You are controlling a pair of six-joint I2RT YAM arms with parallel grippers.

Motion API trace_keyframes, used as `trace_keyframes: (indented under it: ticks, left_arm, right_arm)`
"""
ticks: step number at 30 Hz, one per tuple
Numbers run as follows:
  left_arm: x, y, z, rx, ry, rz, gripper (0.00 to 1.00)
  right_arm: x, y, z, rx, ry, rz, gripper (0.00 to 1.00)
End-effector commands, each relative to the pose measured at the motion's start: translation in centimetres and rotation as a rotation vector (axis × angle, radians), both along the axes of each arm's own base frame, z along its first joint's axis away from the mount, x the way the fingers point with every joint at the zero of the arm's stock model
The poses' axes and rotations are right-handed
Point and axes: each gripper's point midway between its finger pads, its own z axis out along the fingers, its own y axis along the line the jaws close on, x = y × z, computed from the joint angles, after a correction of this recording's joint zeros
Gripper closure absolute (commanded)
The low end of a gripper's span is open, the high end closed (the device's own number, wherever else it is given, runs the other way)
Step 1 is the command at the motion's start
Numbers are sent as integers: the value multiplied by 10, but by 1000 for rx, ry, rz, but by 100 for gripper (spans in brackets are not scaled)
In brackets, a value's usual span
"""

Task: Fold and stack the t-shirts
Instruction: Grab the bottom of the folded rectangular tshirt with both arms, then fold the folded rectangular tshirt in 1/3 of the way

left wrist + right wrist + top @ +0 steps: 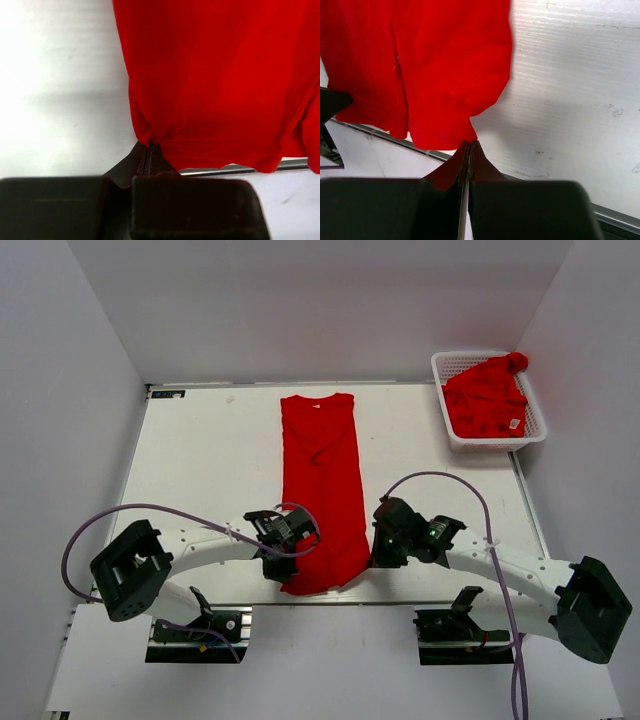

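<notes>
The left tool (148, 150) is closed, its two fingers pressed flat together on a pinch of red cloth at the near left corner of a t-shirt (320, 480). In the left wrist view the cloth rises from the fingertips and fills the upper right of the picture, with the hem running off to the right just above the counter's near edge. The right tool (470, 145) is closed as well, its fingers gripping the near right corner of the same t-shirt, which spreads up and to the left in the right wrist view. From above, the two tools sit on either side of the hem end, the left one at the left edge of the cloth and the right one at the right edge, with the width of the garment between them.

The t-shirt lies on the white counter (210, 460) as a long narrow strip, its sides folded in. Its long axis runs straight away from the arms, roughly down the middle of the counter, with the neck end at the far side and the hem at the near edge.

Well apart from it, at the far right corner, a white basket (450, 365) holds a second t-shirt (485, 400), crumpled, with a small white label (513, 425) showing.
</notes>
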Motion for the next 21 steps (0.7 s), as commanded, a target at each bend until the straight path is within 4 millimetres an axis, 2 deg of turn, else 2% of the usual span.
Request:
trace_keyframes:
  ticks: [1, 5, 6, 7, 8, 9, 10, 11, 12, 14, 18, 20, 21]
  left_arm:
    - [-4, 1, 19, -1, 13, 29, 100]
    - [12, 1, 33, 29, -20, 79, 100]
    - [17, -3, 37, 21, -39, 81, 100]
    - [24, -10, 44, 10, -61, 84, 100]
    - [30, -8, 44, 36, -80, 90, 100]
    - [36, -6, 46, 53, -94, 103, 100]
    - [46, -11, 56, 58, -130, 110, 100]
    - [50, -4, 59, 92, -132, 124, 100]
    - [55, -3, 60, 120, -141, 127, 100]
    - [72, -2, 70, 121, -175, 157, 100]
    - [95, 5, 71, 117, -187, 196, 100]
    - [105, 9, 72, 118, -195, 197, 100]
    - [117, 7, 72, 93, -203, 213, 100]
  right_arm:
    - [-5, 1, 0, 1, 25, 4, 100]
    - [4, -3, -1, -55, 2, -3, 100]
    - [11, 2, 9, -46, -21, -10, 100]
    - [12, -3, 5, -85, -14, -15, 100]
    - [22, -9, 6, -121, -54, -40, 100]
    - [30, -4, 16, -120, -79, -48, 100]
    - [31, -8, 16, -156, -80, -37, 100]
    - [38, -11, 16, -188, -100, -51, 100]
    - [46, -6, 26, -182, -123, -57, 100]
    - [55, -7, 26, -234, -137, -52, 100]
    - [75, -7, 28, -302, -158, -68, 100]
    - [89, 1, 35, -301, -181, -69, 100]
    - [93, 1, 36, -301, -183, -75, 100]
